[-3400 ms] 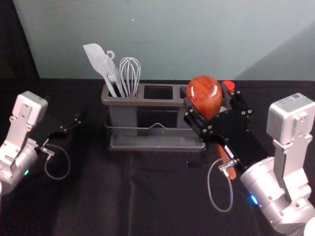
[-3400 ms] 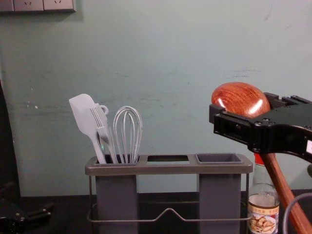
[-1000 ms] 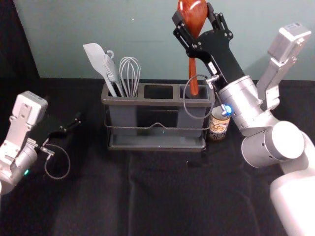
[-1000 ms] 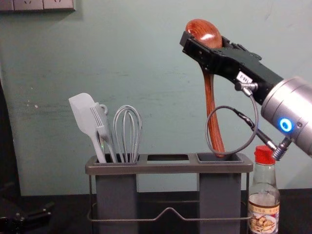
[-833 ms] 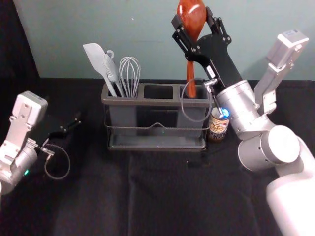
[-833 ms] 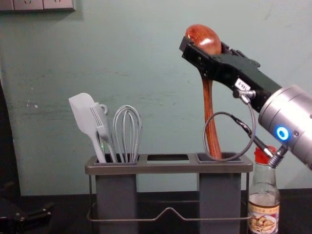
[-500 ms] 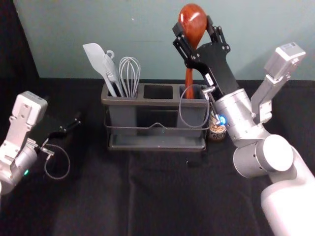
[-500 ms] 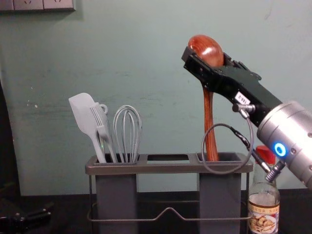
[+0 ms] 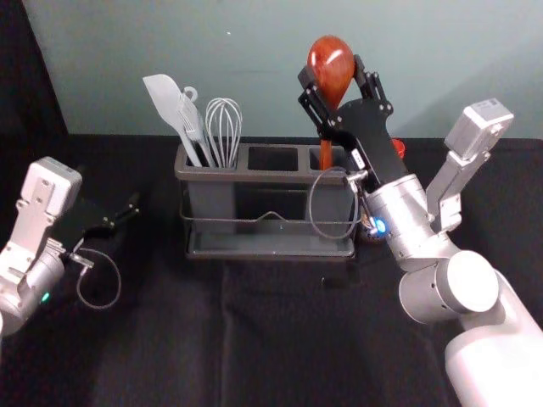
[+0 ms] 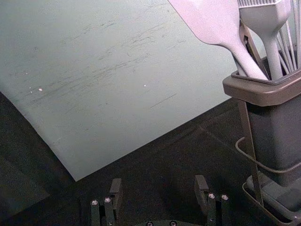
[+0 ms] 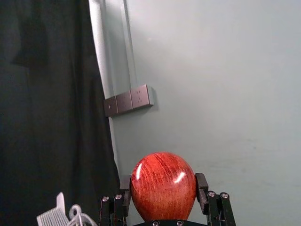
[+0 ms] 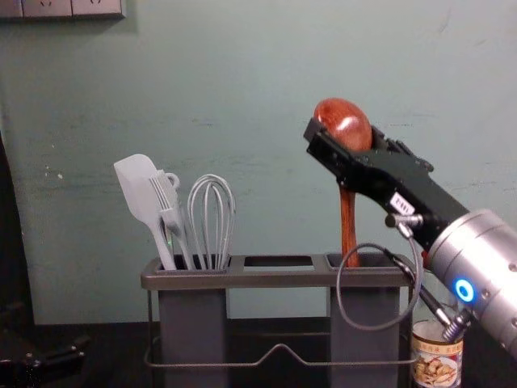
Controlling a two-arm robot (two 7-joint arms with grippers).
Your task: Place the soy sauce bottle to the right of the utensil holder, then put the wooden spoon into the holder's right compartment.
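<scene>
My right gripper (image 9: 343, 78) is shut on the bowl of the wooden spoon (image 9: 331, 66), above the holder's right compartment; the right wrist view shows the spoon bowl (image 11: 163, 186) between the fingertips of the right gripper (image 11: 163, 188). In the chest view the upright spoon handle (image 12: 347, 226) reaches down into the right compartment of the utensil holder (image 12: 279, 280). The soy sauce bottle (image 12: 437, 356) stands just right of the holder, partly behind the right arm. My left gripper (image 9: 127, 212) is parked at the left; in the left wrist view the left gripper (image 10: 157, 193) is open and empty.
A white spatula (image 12: 139, 190), a brush (image 12: 171, 212) and a whisk (image 12: 212, 222) stand in the holder's left compartment. The middle compartment (image 9: 273, 158) holds nothing visible. Behind the dark-covered table (image 9: 170, 339) rises a wall (image 9: 280, 68).
The right gripper swung the spoon from beside the holder to above its right compartment, then lowered it, so the handle's end has gone below the rim. The left arm stayed still.
</scene>
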